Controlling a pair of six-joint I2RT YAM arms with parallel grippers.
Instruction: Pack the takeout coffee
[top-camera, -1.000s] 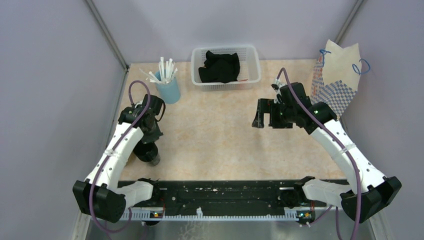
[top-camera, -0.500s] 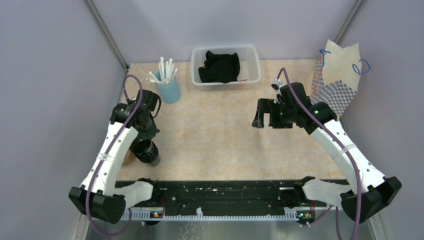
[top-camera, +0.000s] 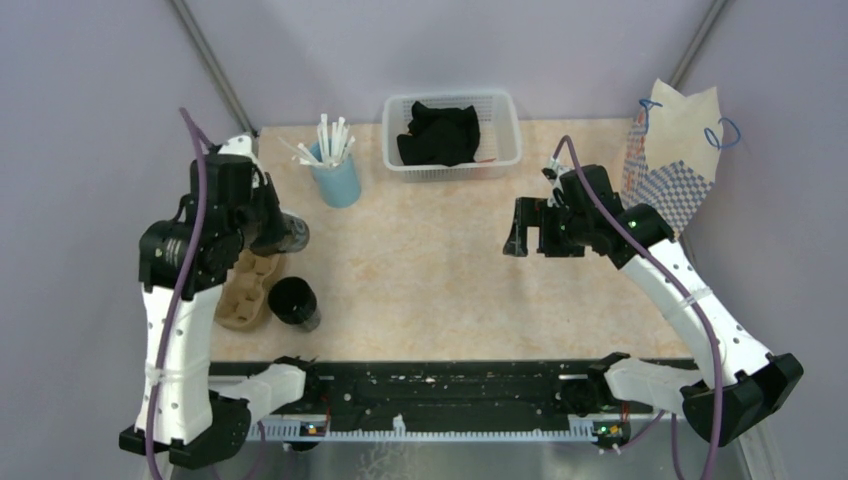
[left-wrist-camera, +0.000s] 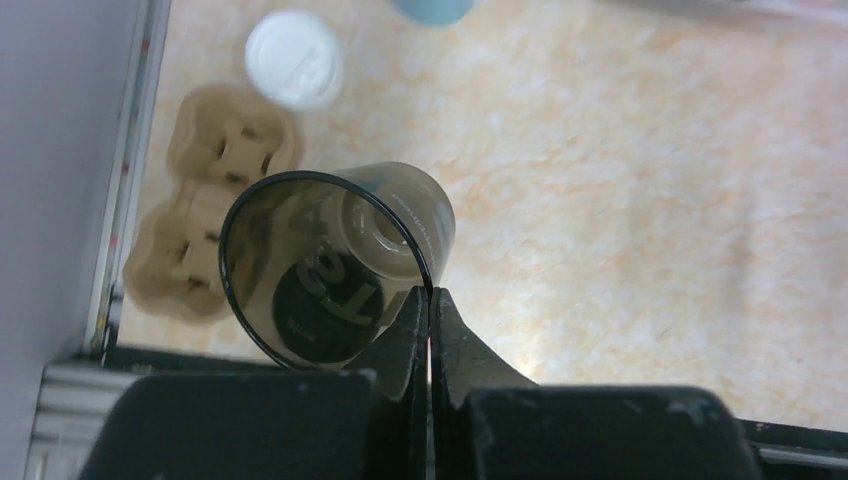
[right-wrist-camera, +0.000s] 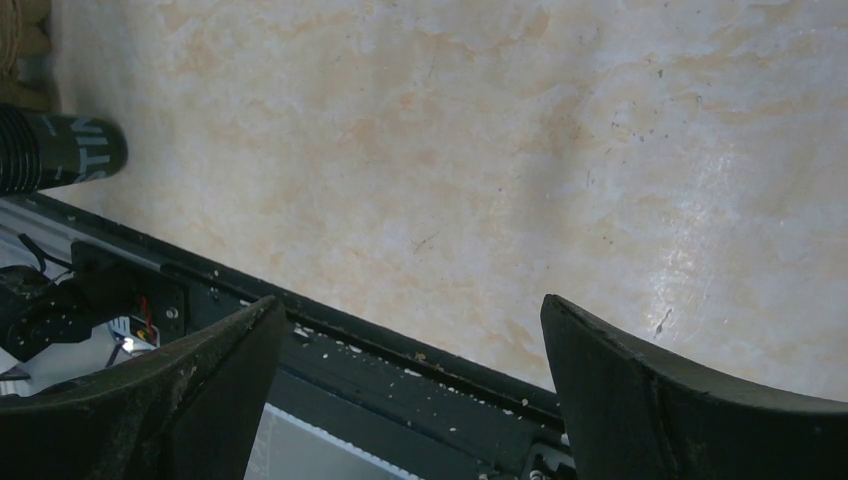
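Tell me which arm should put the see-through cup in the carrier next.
Left: the left gripper pinches the rim of the see-through cup near the carrier; the right gripper hangs open, empty, across the table.

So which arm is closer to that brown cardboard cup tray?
Left. The left gripper, holding the see-through cup, is right beside the cup tray; the right gripper hangs far across the table.

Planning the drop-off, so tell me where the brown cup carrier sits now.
In the top view the brown carrier lies at the left edge of the table, toward the near side, just left of the black cup.
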